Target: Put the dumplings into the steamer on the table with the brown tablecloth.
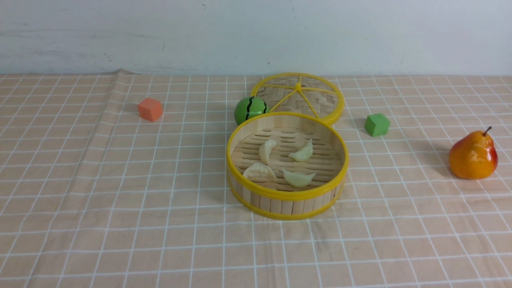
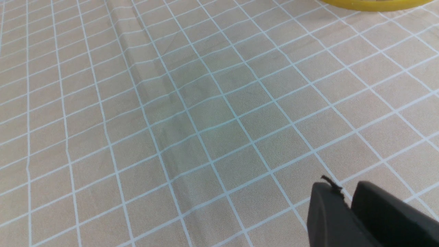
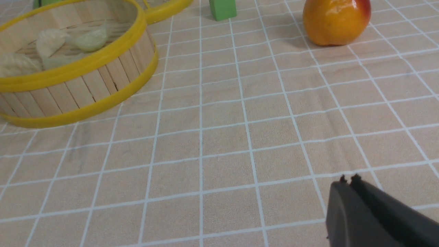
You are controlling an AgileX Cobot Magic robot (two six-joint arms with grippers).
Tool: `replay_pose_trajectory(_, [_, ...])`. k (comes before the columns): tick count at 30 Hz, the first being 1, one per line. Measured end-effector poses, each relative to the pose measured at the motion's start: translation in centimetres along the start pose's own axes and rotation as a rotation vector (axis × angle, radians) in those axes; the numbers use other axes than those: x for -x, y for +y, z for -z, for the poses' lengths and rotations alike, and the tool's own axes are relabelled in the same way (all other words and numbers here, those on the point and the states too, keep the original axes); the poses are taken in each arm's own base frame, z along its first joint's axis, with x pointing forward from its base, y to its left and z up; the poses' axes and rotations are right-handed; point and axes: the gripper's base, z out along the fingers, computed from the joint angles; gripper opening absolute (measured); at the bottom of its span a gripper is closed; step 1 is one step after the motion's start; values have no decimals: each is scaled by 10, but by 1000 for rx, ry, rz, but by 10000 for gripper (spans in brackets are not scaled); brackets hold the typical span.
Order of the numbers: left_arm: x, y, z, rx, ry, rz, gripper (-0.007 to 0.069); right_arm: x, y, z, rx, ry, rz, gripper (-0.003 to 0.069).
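Four dumplings [image 1: 285, 164] inside steamer [image 1: 287, 195], left claw [image 2: 344, 199] empty above bare cloth [image 2: 205, 120], tips slightly parted, right claw [image 3: 348, 183] pressed together, steamer and pear [image 3: 334, 20] ahead of it

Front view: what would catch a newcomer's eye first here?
The steamer sits mid-table with four dumplings on its slatted floor, its lid lying flat just behind it. A glossy orange pear stands far right, and a watermelon ball touches the steamer's back rim.

dumplings [image 3: 51, 44] inside steamer [image 3: 85, 82]; pear [image 3: 334, 20] well apart; right jaws together.
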Motion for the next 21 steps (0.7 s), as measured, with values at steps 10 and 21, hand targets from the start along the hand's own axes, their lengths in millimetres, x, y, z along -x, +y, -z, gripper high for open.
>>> replay_pose_trajectory(10, [-1, 0, -2, 0, 1, -2, 112, 0, 0, 0, 0, 0, 0, 16])
replay_pose_trajectory(21, [-7, 0, -18, 186, -114, 128, 104, 0, 0, 0, 0, 0, 0, 30])
